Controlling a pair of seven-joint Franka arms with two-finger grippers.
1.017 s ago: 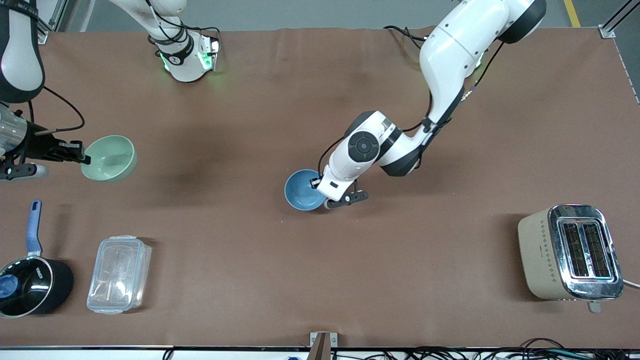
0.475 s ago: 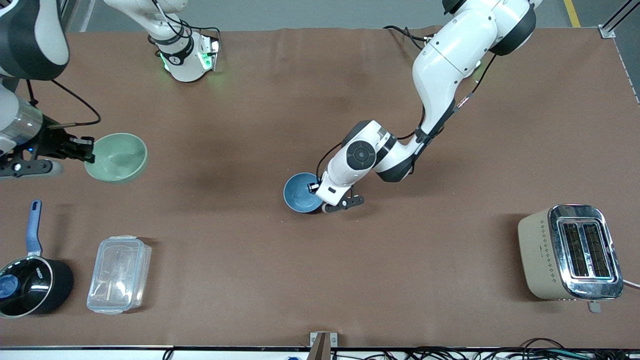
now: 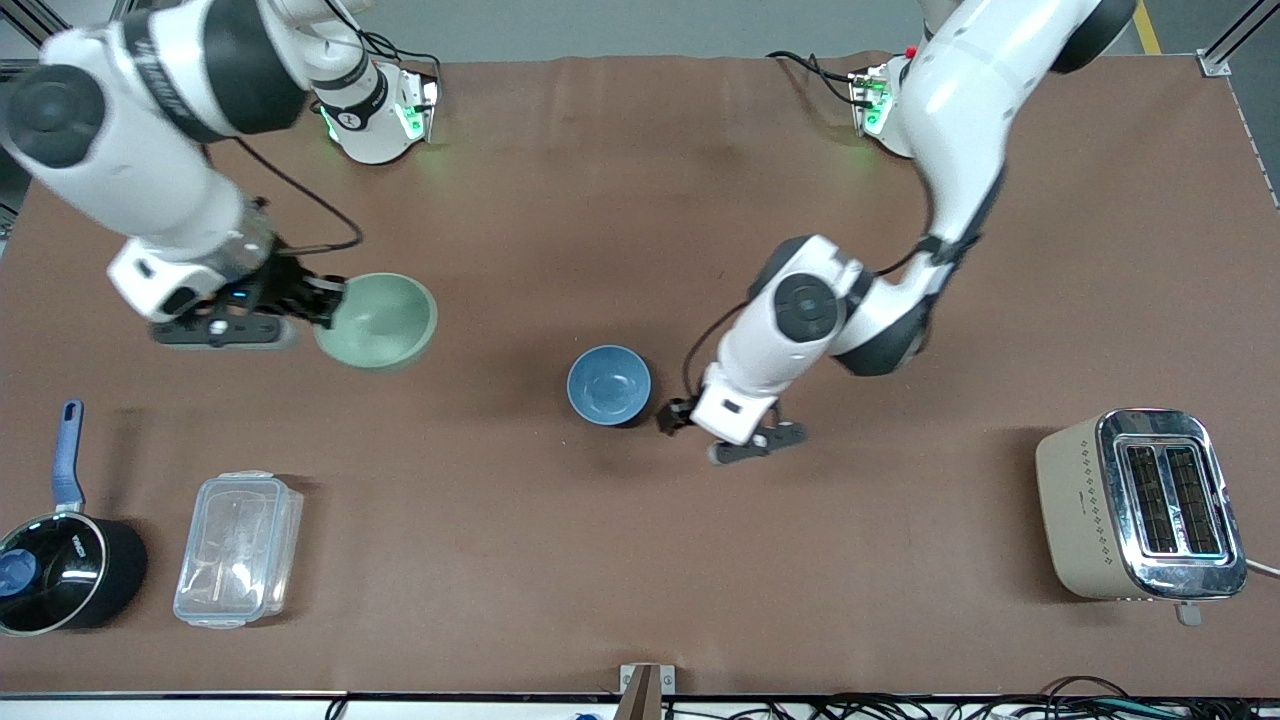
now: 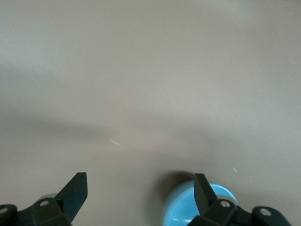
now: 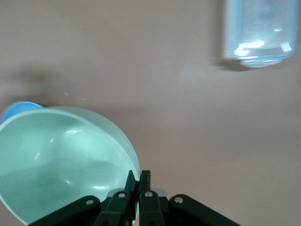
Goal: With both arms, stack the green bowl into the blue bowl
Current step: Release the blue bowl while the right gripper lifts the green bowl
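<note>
The blue bowl (image 3: 609, 385) stands upright on the brown table near its middle. My left gripper (image 3: 672, 418) is open and empty, just beside the bowl toward the left arm's end; the bowl (image 4: 188, 207) shows by one finger in the left wrist view. My right gripper (image 3: 328, 300) is shut on the rim of the green bowl (image 3: 379, 320) and holds it above the table, toward the right arm's end from the blue bowl. In the right wrist view the fingers (image 5: 139, 181) pinch the green bowl's rim (image 5: 61, 160), with the blue bowl (image 5: 19, 110) past it.
A clear plastic lidded box (image 3: 238, 548) and a black saucepan with a blue handle (image 3: 60, 560) sit near the front camera at the right arm's end. A beige toaster (image 3: 1140, 505) stands at the left arm's end. The box also shows in the right wrist view (image 5: 258, 30).
My left gripper let go of the blue bowl and drew back toward the left arm's end. My right gripper carried the green bowl toward the middle of the table.
</note>
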